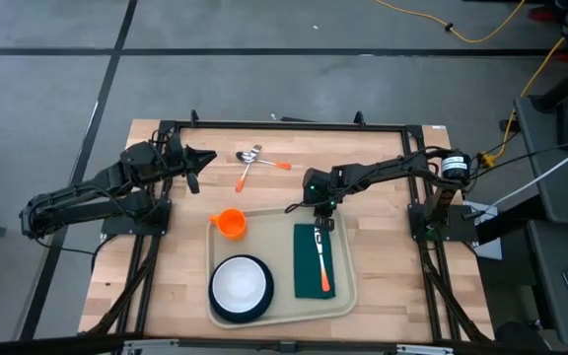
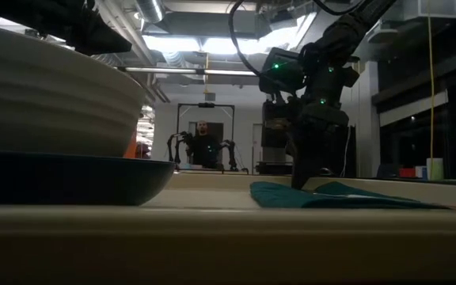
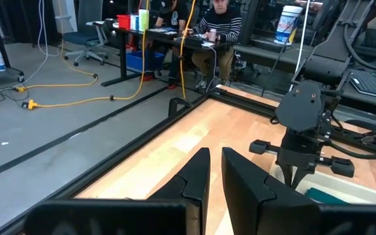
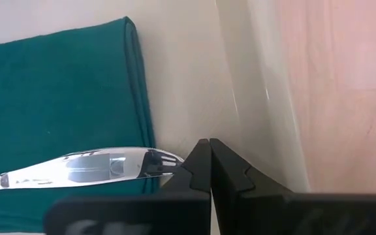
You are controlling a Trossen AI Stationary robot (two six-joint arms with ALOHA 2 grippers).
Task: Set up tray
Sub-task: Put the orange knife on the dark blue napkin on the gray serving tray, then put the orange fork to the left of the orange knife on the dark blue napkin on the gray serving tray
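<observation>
The beige tray lies at the table's near middle. It holds an orange cup, a white bowl on a dark plate, and a green napkin. A utensil with an orange handle lies on the napkin, and its silver end shows in the right wrist view. My right gripper is shut and points down at the napkin's far edge, right beside that silver end. My left gripper waits over the table's far left with only a narrow gap between its fingers, holding nothing. My right gripper stands with its shut fingertips close to the utensil's silver tip, coming from above. I cannot tell whether they touch the tip or the napkin. The utensil lies flat on the napkin.
Two more utensils with orange handles lie on the bare wood beyond the tray, between the two grippers. A black frame runs round the table's edges. People sit at desks in the room beyond.
</observation>
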